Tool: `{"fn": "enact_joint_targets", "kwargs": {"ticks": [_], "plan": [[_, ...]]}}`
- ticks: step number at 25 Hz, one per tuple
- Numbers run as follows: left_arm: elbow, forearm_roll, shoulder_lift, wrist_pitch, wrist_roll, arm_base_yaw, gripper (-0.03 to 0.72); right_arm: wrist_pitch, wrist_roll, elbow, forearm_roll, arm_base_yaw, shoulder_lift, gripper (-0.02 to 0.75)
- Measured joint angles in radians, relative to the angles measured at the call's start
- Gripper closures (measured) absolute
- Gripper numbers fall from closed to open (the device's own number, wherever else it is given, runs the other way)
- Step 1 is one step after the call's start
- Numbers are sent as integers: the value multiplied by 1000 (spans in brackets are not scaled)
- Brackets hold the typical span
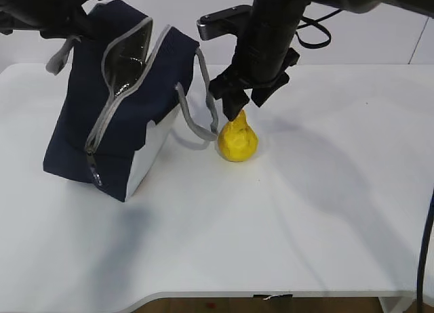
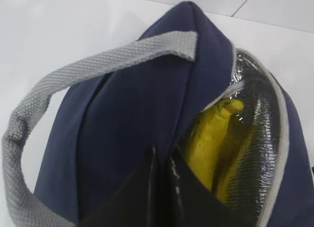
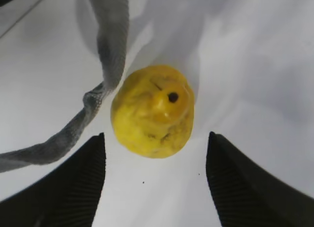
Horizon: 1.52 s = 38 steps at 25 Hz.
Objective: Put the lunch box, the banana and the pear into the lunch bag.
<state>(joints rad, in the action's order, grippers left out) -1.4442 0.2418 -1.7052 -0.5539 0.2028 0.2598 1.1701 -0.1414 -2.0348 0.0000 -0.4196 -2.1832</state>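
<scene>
Directly beneath the right gripper (image 1: 239, 110) sits the squat, bumpy yellow pear (image 1: 237, 141) on the white table (image 1: 325, 211), upright, its top between the wide-spread black fingers (image 3: 68, 187), which do not grip it. Just beside it, toward the left gripper, lies a grey woven handle (image 3: 105, 50) of the boxy navy-blue fabric lunch bag (image 1: 115, 116). That bag leans tilted, unzipped, the left gripper (image 2: 159, 187) clenched on its fabric edge; inside its silver lining lies the curved yellow banana (image 2: 211, 138).

Yellow pear (image 1: 237, 142) stands upright beside the tilted, unzipped navy lunch bag (image 1: 115, 103) holding the banana (image 2: 211, 138).
</scene>
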Motion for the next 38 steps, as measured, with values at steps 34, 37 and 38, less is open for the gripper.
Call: {"fn": "enact_joint_targets", "kwargs": {"ticks": [34,37,38], "plan": [[0,-7,0,9,0,0,692,-115,-65,0,108,41,-86,267],[0,-7,0,9,0,0,692,-119,-65,0,105,41,-92,275],[0,-7,0,9,0,0,692,-119,-65,0,105,41,-94,278]]}}
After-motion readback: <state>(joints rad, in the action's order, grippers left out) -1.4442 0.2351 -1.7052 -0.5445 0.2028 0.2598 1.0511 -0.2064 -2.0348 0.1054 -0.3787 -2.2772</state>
